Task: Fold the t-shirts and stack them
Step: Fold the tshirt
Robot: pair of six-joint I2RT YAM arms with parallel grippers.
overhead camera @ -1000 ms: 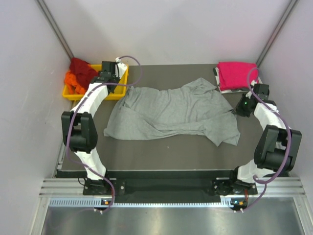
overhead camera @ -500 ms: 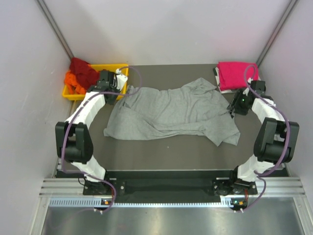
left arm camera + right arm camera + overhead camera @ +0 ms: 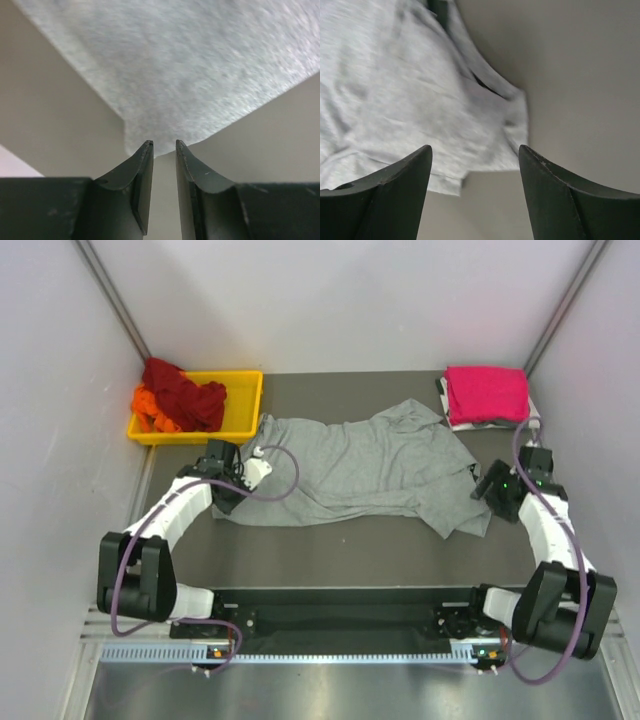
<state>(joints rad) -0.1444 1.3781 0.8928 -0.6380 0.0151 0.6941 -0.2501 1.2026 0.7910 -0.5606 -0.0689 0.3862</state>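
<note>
Grey t-shirt (image 3: 360,465): unfolded and rumpled, spread across the middle of the table (image 3: 380,540) from the left side almost to the right.
Pink t-shirt (image 3: 486,392): folded flat at the far right corner of the table, just beside the grey t-shirt's far right edge.
Dark red t-shirt (image 3: 182,392): bunched up in the left end of the yellow tray (image 3: 245,405).
Orange t-shirt (image 3: 148,412): bunched beside the dark red t-shirt and hanging over the tray's left rim.
Yellow tray: on the far left corner of the table, just beyond the grey t-shirt's far left edge.
Left gripper (image 3: 224,502): low at the grey t-shirt's near left corner. The jaws are barely apart, with a thin gap and nothing in it. In the wrist view the cloth corner lies right at the fingertips (image 3: 145,150).
Right gripper (image 3: 490,483): above the grey t-shirt's near right edge. The jaws are wide apart and hold nothing. A hem corner lies on the table below, between the fingers (image 3: 395,190).
</note>
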